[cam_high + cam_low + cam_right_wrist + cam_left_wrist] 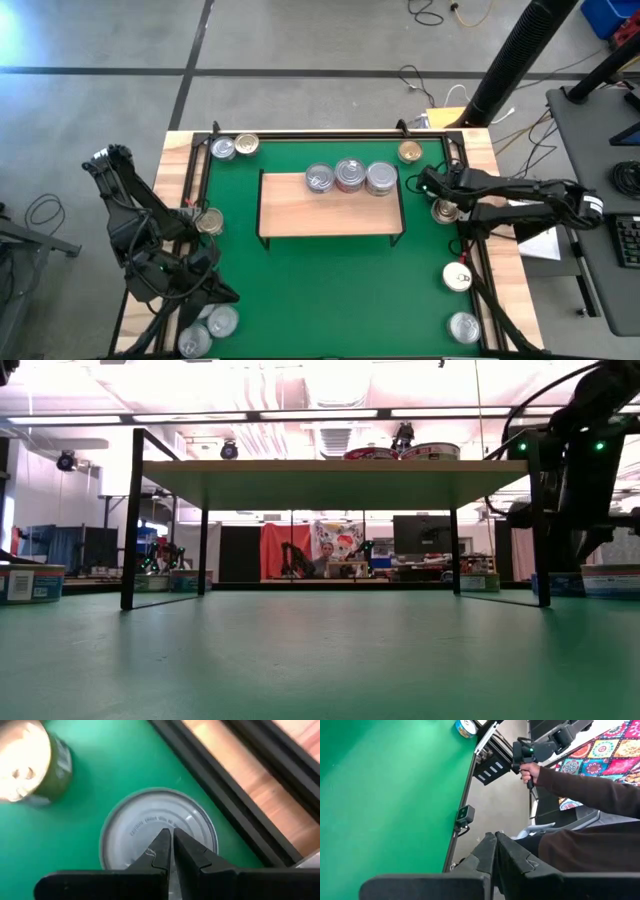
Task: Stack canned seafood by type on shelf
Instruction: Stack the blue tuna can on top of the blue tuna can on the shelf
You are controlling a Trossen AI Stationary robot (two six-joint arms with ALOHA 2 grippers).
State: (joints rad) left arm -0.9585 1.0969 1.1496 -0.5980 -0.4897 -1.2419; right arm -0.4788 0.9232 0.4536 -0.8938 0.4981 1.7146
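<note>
The shelf (330,215) (320,472), a light-wood board on black legs, stands mid-mat with three silver tins (351,176) (400,453) in a row along its far edge. More canned seafood stands on the green mat: two tins far left (234,147), a gold one far right (410,152) (30,765), one left (210,221), three near left (210,330), two near right (460,300). My right gripper (436,195) (170,837) is shut, right of the shelf, over a silver tin (445,210) (150,830). My left gripper (225,292) (495,840) is shut and holds nothing, raised over the mat's near left. My right gripper's shut fingertips (162,845) point steeply down at the middle of the silver tin's lid (145,827). I cannot tell whether they touch it. The tin stands upright on the mat.
A black frame (235,815) and a wooden border (500,200) edge the mat just right of that tin. Beyond the table's near edge, a person's sleeve (590,785) and a hand on a handle (530,770) show in the left wrist view.
</note>
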